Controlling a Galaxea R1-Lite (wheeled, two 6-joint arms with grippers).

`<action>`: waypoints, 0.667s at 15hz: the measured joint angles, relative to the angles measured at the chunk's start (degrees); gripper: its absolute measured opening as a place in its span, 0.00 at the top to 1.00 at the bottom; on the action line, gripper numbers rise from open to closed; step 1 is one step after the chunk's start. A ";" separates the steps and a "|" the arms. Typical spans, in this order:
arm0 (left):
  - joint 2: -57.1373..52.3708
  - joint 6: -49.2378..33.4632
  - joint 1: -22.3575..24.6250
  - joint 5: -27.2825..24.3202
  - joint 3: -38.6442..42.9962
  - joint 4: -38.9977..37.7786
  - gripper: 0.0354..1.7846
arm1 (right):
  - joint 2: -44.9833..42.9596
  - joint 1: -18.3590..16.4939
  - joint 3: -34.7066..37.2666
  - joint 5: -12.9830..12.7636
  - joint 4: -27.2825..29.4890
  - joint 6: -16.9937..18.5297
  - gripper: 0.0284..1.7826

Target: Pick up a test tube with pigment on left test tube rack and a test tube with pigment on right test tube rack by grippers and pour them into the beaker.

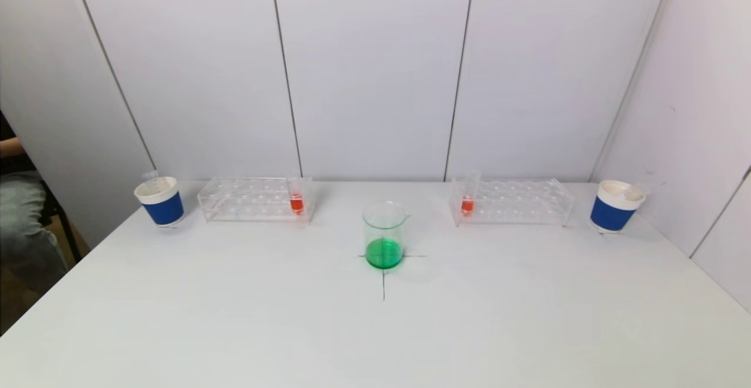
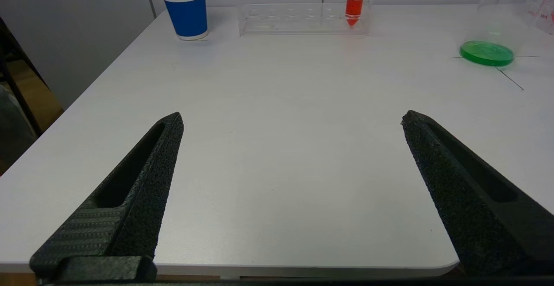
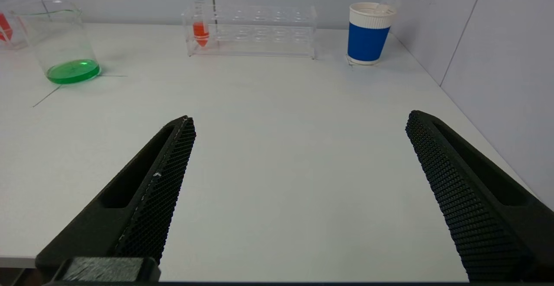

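White table (image 1: 234, 317), pale panelled walls (image 1: 369, 71) w/ dark seams

Two blue cups (image 1: 162, 202) (image 1: 612, 207) on the white table (image 1: 234, 317)

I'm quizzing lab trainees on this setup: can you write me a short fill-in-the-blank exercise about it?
1. The liquid in the beaker is ____.
2. The test tube in the left rack holds ____ pigment.
3. The paper cups at the table's ends have ____ bands.
4. The left gripper and right gripper both stand ____.

Missing words: green; red; blue; open
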 joint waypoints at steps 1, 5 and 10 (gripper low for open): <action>0.00 -0.01 0.00 -0.02 0.00 0.00 0.01 | 0.00 0.00 0.00 0.00 0.00 0.00 0.01; 0.02 -0.04 0.00 0.02 0.00 0.00 0.01 | 0.00 -0.05 0.00 0.00 0.00 0.00 0.01; 0.02 -0.01 0.00 -0.02 0.00 0.00 0.01 | 0.00 0.00 0.00 0.00 -0.06 0.00 0.01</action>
